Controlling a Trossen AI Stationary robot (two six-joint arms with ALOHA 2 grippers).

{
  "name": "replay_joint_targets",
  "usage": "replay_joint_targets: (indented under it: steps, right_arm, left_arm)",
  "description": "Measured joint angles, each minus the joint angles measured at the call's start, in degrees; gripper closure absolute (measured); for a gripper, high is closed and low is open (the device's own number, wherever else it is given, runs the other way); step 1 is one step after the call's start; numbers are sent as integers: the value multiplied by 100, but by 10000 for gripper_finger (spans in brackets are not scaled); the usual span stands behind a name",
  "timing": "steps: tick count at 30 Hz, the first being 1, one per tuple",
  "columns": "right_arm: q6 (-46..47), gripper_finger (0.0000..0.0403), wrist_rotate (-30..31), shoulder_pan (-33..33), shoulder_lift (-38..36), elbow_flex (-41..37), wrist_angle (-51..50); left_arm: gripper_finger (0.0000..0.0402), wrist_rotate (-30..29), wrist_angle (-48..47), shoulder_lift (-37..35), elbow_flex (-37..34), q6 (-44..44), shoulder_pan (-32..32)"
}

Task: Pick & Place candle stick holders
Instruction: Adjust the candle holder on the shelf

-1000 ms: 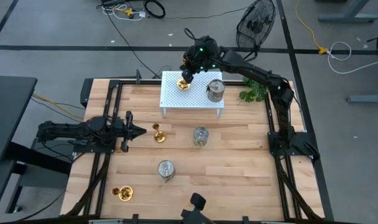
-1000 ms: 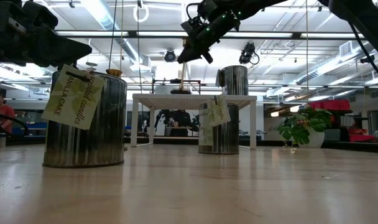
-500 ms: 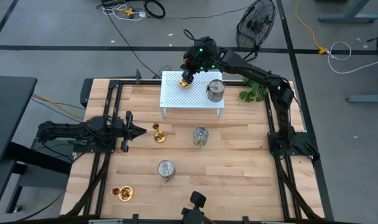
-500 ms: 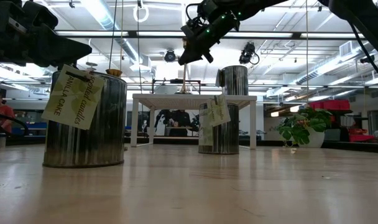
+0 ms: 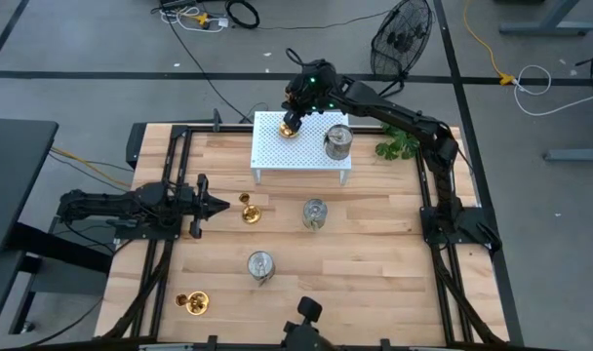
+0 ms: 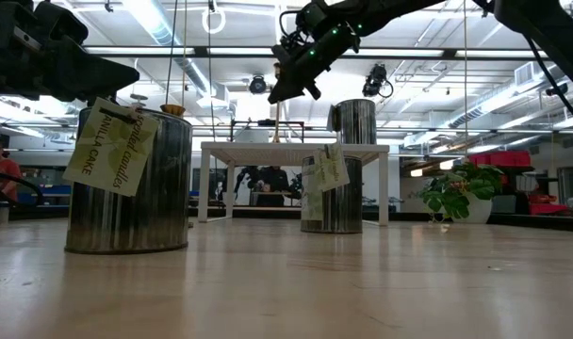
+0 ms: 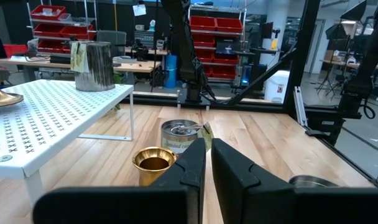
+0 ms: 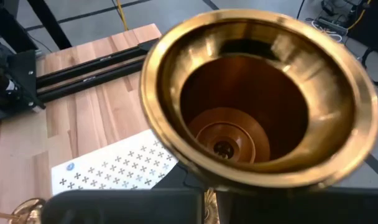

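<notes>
Under our right gripper, clenched on a gold holder above the rack's far-left corner, an off-centre release could tip it off the edge.

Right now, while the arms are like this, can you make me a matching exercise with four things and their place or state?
Things:
1. left gripper
2. right gripper
3. silver holder with a tag
4. green plant

Places or states:
A. standing on the white rack
B. shut and empty, at the left side of the table
C. beside the rack, on the right arm's side
D. shut on the gold holder, at a corner of the rack

Pairs: 1-B, 2-D, 3-A, 4-C
</notes>
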Motion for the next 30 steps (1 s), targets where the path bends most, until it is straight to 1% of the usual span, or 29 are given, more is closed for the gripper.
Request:
replay_joint_targets:
  steps: [9, 15, 27, 30]
  right_arm:
    - [-2, 394, 5, -7, 0, -18, 103]
    - [-8, 394, 216, -7, -2, -276, 343]
    - [-9, 391, 277, -18, -2, -297, 533]
    - [-9, 388, 439, -20, -2, -297, 550]
  left_arm:
    - [369, -2, 0, 0, -2, 0, 1]
    - [369, -2, 0, 0, 0, 0, 1]
    - [369, -1, 0, 0, -1, 0, 1]
    - [369, -1, 1, 0, 0, 1, 1]
